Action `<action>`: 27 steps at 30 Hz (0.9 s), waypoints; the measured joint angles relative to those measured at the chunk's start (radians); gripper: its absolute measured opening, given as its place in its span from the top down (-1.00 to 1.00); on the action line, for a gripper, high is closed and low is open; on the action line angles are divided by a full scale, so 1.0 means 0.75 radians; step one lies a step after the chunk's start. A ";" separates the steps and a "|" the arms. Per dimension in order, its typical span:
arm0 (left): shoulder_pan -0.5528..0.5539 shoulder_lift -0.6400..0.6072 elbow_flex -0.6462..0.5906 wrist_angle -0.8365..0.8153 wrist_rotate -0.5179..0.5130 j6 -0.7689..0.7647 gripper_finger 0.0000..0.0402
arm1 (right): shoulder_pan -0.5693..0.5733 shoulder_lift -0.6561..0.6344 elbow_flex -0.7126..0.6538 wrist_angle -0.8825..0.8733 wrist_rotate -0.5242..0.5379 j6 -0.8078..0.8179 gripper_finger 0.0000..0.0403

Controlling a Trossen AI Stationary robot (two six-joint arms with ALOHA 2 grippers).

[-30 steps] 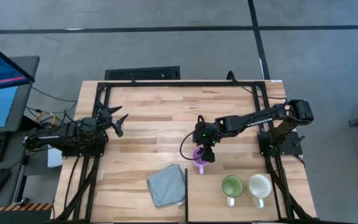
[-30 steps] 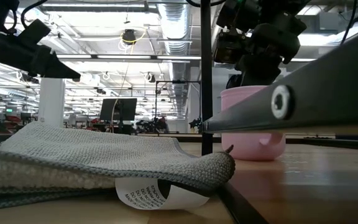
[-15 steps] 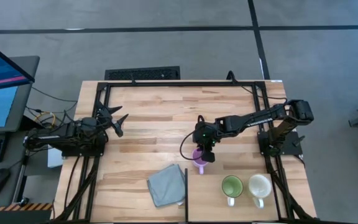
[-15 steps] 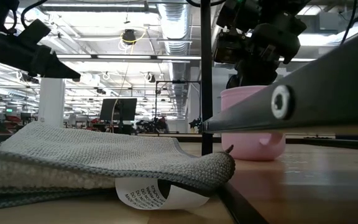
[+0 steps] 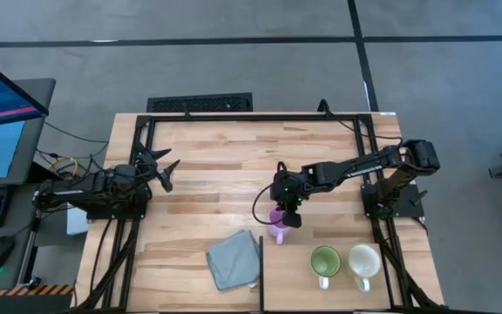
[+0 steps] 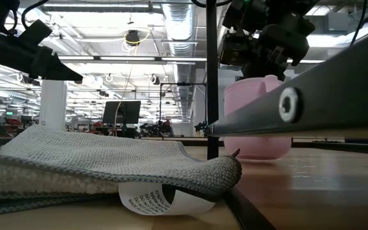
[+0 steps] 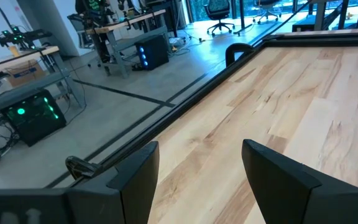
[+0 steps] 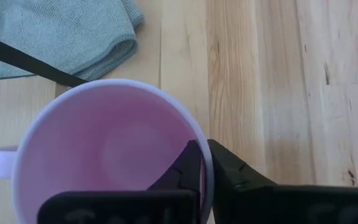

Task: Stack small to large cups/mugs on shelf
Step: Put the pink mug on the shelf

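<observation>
Now right end effector pinches lilac mug rim.

Two dark, near-black jointed arms; matte angular finger plates; black cable looping beside right arm's wrist; small green light glowing on that wrist housing.

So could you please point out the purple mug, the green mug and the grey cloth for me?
purple mug (image 8: 104,149), right wrist view, on its inner floor.
green mug (image 5: 325,260), high view, on its inside.
grey cloth (image 5: 232,258), high view, on the middle of the folded fabric.
</observation>
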 joint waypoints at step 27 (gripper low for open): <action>0.000 0.000 0.000 -0.001 0.000 -0.007 -0.11 | 0.069 -0.001 0.201 -0.345 0.187 -0.090 0.93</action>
